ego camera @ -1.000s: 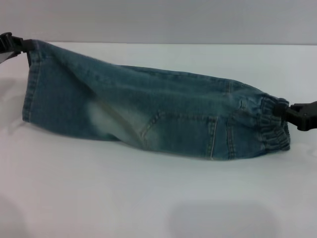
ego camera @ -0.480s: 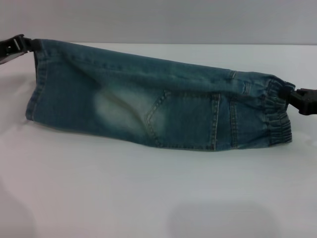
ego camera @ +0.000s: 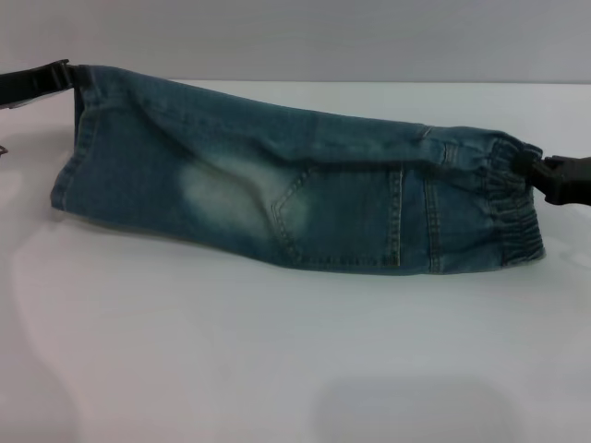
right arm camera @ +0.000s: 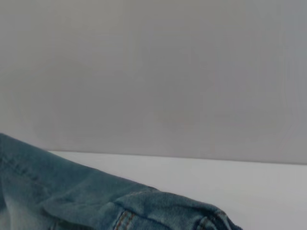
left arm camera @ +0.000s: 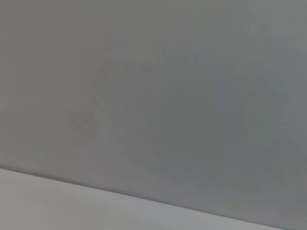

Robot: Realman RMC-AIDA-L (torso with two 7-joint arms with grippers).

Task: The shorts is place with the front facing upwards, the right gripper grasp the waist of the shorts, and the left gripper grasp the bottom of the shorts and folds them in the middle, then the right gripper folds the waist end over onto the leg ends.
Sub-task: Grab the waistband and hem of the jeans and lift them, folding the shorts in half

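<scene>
Blue denim shorts (ego camera: 277, 198) hang stretched between both grippers above the white table (ego camera: 277, 369), folded lengthwise, a back pocket facing me. My left gripper (ego camera: 66, 78) is shut on the leg-end corner at the upper left. At the right, my right gripper (ego camera: 536, 171) is shut on the elastic waist (ego camera: 512, 212). The lower edge of the shorts sags toward the table. The right wrist view shows a strip of the denim (right arm camera: 86, 196) over the table; the left wrist view shows only table and wall.
A plain grey wall (ego camera: 295, 37) stands behind the table's far edge. Soft shadows lie on the white surface in front of the shorts.
Both grippers have kept the shorts at about the same height. The left end has moved right, and the fabric is pulled tauter.
</scene>
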